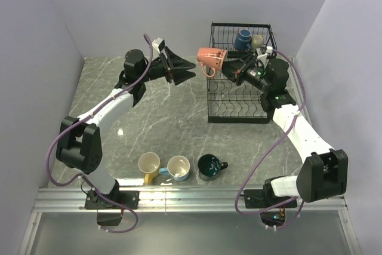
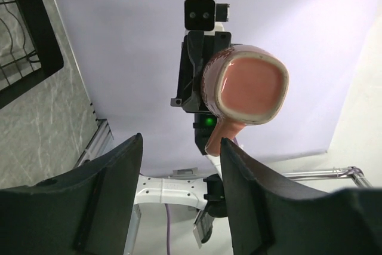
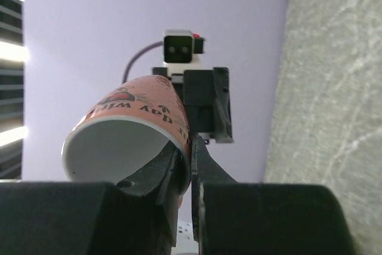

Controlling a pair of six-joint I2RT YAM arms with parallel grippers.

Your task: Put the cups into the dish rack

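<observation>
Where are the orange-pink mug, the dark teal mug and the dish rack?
orange-pink mug (image 1: 211,58), top view, its side wall.
dark teal mug (image 1: 209,165), top view, its inside.
dish rack (image 1: 231,98), top view, its slotted lower tray.

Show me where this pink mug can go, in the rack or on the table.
Free: the lower tray, visible slots bare; the upper basket's left half; the table's middle, between the left arm, the rack and the near mugs. Crowded: the basket's right corner: navy mug, pale mug; the near edge, with yellow mug, light blue mug and teal mug.
</observation>
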